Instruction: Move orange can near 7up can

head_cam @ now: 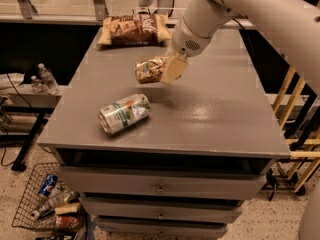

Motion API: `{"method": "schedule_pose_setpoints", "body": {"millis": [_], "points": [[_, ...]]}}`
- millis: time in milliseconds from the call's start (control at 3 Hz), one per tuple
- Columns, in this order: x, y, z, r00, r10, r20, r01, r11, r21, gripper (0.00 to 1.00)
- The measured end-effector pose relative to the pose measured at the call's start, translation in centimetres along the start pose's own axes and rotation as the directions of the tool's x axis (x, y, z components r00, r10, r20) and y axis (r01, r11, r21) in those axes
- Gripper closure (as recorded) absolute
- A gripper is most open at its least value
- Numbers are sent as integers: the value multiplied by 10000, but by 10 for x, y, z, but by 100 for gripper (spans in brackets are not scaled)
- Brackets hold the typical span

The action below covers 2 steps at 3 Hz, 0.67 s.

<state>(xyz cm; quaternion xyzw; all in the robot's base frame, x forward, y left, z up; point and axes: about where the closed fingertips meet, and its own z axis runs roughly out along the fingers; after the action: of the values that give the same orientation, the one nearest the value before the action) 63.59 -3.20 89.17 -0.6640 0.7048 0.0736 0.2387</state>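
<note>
The orange can (149, 69), golden-orange and tan with silver ends, hangs on its side in the air above the grey table (220, 114). My gripper (169, 70) is shut on its right end, one tan finger (173, 70) in front of it. The 7up can (124, 113), white and silver with green lettering, lies on its side on the table near the front left. The orange can is above and a little right of the 7up can, apart from it.
A brown snack bag (134, 29) lies at the table's back edge. Drawers (160, 188) run under the table's front. A wire basket (47, 208) with bottles stands on the floor at lower left. A wooden frame (295, 149) stands right of the table.
</note>
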Motion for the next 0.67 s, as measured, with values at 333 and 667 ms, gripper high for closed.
{"method": "schedule_pose_setpoints", "body": {"millis": [333,667], "points": [[-16,9,15,9990,-437,61,440,9979,-474,100],[-17,14,29,9986,-524,64,528,9942,-939,100]]}}
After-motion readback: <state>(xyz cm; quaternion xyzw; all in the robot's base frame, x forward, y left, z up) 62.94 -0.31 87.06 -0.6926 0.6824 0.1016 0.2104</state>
